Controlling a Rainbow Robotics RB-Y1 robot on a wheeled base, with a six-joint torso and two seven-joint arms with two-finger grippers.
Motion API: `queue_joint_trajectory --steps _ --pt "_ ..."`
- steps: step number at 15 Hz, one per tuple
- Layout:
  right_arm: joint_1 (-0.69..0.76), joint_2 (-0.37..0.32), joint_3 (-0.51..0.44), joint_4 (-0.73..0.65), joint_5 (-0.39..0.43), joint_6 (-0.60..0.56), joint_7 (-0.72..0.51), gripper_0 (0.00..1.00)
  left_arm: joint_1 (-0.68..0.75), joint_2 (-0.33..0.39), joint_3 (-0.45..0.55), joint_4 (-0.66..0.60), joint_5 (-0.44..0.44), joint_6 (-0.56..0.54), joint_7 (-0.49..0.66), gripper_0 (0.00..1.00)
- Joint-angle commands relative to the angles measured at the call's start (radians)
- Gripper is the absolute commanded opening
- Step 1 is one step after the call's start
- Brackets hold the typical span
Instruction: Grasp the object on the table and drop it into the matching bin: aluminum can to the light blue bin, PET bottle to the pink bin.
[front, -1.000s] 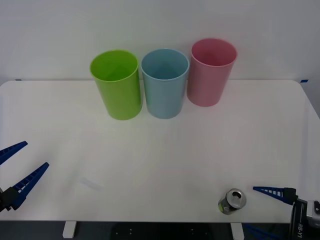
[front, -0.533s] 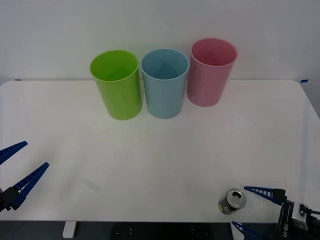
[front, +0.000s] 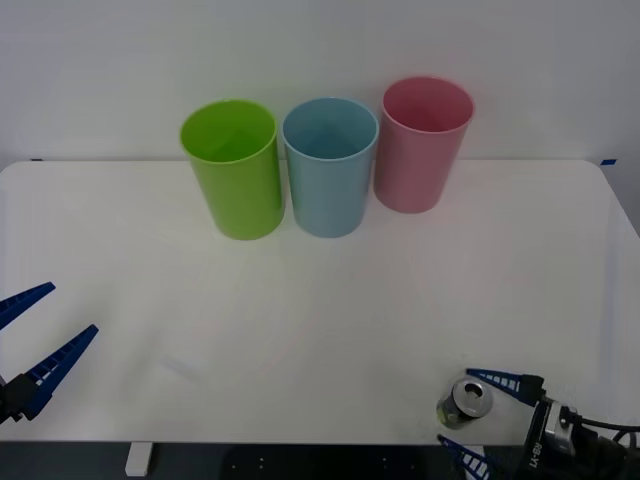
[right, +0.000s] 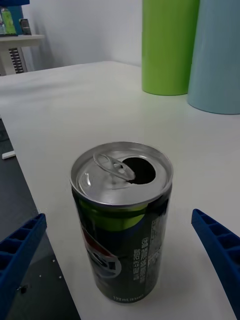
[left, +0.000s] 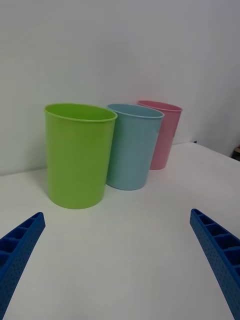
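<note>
- Can (right: 121, 220): upright near table (front: 320, 300) front edge, right; tab opened; small print unreadable.
- Right gripper (front: 480, 420): wide open, flanking can, not touching.
- Left gripper (front: 35, 335): open, empty, front-left edge.

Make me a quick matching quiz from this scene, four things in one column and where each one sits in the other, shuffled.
Things:
1. can
2. light blue bin
3. pink bin
4. left hand

Places:
A. far right of the bin row
B. open, at the table's near left edge
C. near edge of the table, between the right hand's open fingers
D. middle of the bin row, next to the green bin

Pairs: 1-C, 2-D, 3-A, 4-B
</note>
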Motion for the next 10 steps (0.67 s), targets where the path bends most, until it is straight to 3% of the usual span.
queue_joint_trajectory --steps 1,9,10 --pt "-0.008 0.023 0.003 -0.001 0.012 0.016 0.010 1.00 0.000 0.000 0.000 0.000 0.000 0.000 0.000 1.00" --pt "-0.014 0.034 0.008 -0.001 0.018 0.034 0.024 1.00 0.000 0.000 0.000 0.000 0.000 0.000 0.000 1.00" --pt "-0.014 0.034 0.007 -0.001 0.018 0.036 0.024 0.61 0.000 0.000 0.000 0.000 0.000 0.000 0.000 1.00"
